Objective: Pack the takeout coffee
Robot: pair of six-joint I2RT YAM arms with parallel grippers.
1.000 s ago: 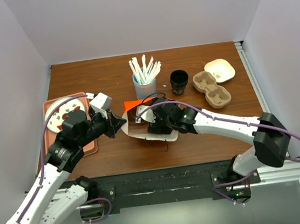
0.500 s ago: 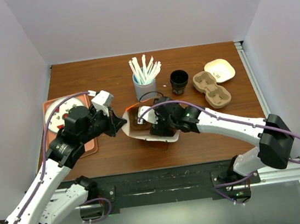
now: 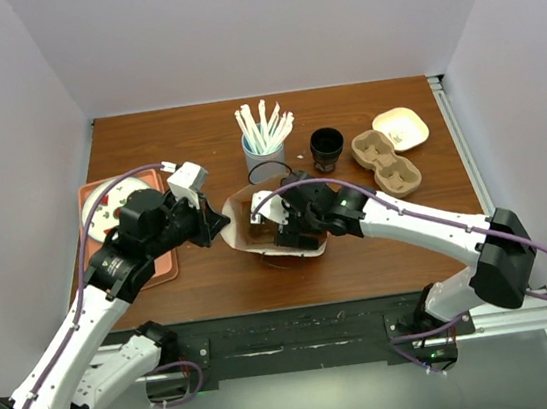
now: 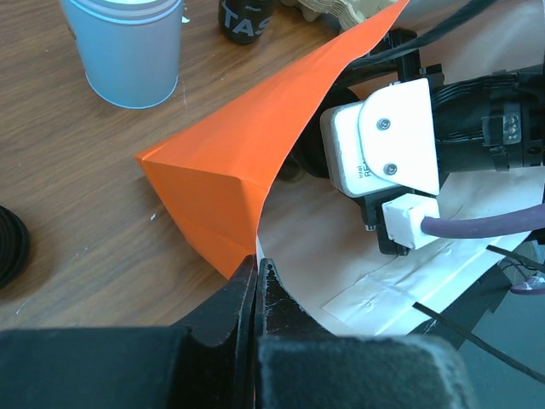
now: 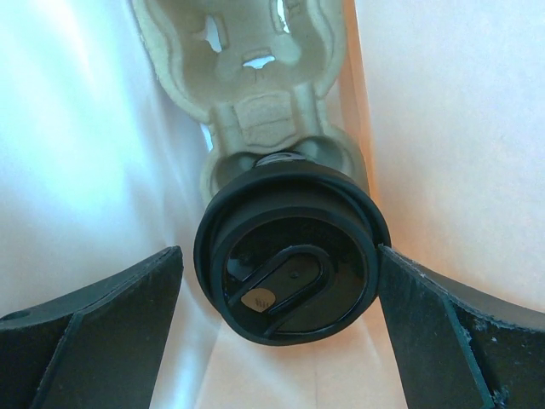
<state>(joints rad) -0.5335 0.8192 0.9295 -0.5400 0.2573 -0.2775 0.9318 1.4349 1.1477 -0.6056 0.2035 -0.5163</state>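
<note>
The takeout coffee shows only in the right wrist view, as a round black lid. It stands in a cavity of a cardboard cup carrier inside a paper bag. My right gripper is inside the bag, jaws open on either side of the lid, the right finger at its rim. My left gripper is shut on the bag's rim, beside its orange outer face, holding the mouth open. In the top view the left gripper is at the bag's left edge and the cup is hidden.
A blue straw holder and a black cup stand behind the bag. A second cardboard carrier and a small cream dish lie at the far right. A tray with a plate is on the left. The bag's black handle loops up by the holder.
My left gripper still holds the bag's rim in the same place. My right gripper has risen a little inside the bag.
</note>
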